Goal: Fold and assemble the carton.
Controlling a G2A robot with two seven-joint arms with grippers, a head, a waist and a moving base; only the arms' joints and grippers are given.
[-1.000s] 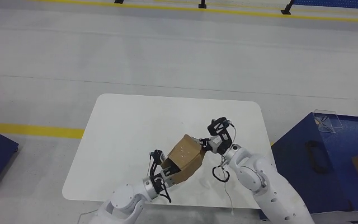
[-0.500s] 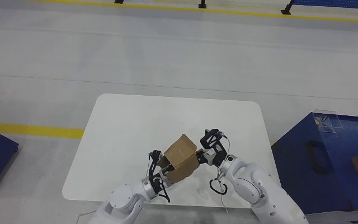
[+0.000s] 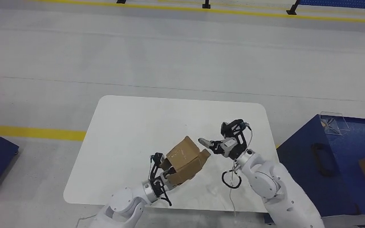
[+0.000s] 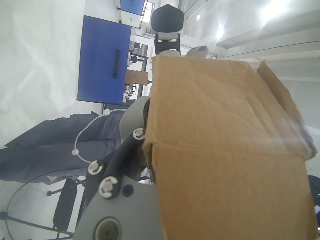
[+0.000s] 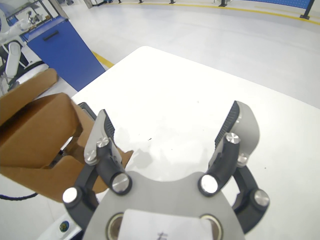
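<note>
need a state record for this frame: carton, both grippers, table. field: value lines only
carton: brown cardboard, partly formed, flaps not closed, tilted over the robot-side part of the table
left gripper: shut on carton, gripping the end nearest the robot
right gripper: open, nothing between its fingers, close beside the carton's other end; contact unclear
table: white, rounded corners
task status: carton not yet assembled
</note>
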